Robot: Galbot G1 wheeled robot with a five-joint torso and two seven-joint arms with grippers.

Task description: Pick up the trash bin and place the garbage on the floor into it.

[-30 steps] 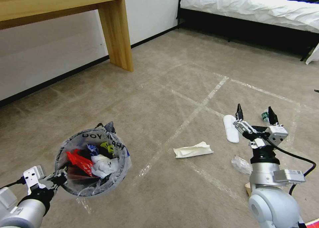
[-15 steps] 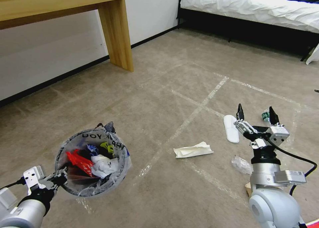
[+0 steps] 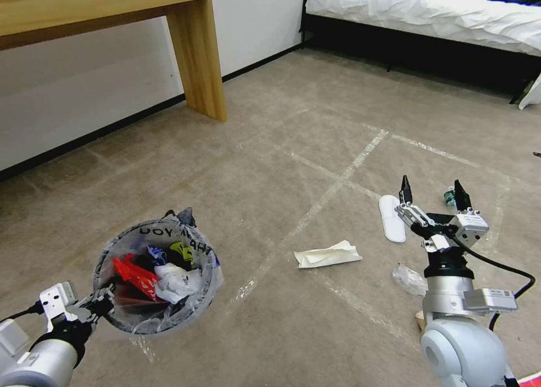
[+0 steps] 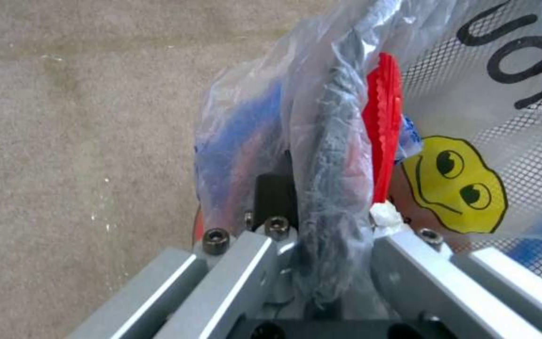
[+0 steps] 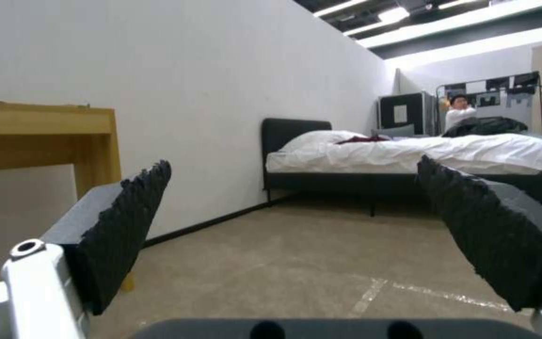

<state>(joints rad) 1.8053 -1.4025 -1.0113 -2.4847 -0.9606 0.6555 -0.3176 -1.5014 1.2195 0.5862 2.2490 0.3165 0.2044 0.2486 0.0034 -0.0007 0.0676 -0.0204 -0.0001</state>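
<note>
The left gripper point(image 3: 100, 307) is clamped on the near rim of the trash bin point(image 3: 158, 319), holding it low on the robot's left with its mouth open upward; red wrappers and white tissue already lie inside. The right gripper point(image 3: 433, 198) hangs above the floor with its jaws spread wide and empty, fingertips pointing away, well above the level of a white slipper sole point(image 3: 391, 218) and a small green-labelled bottle point(image 3: 449, 196). A folded tissue point(image 3: 327, 254) and a crumpled clear wrapper point(image 3: 409, 279) lie nearer. To pick well, the gripper should probably tilt down and straddle one piece squarely while the bin stays level. The bag's black letters read roughly "DOY", beside a yellow cartoon face point(image 4: 454, 184).
</note>
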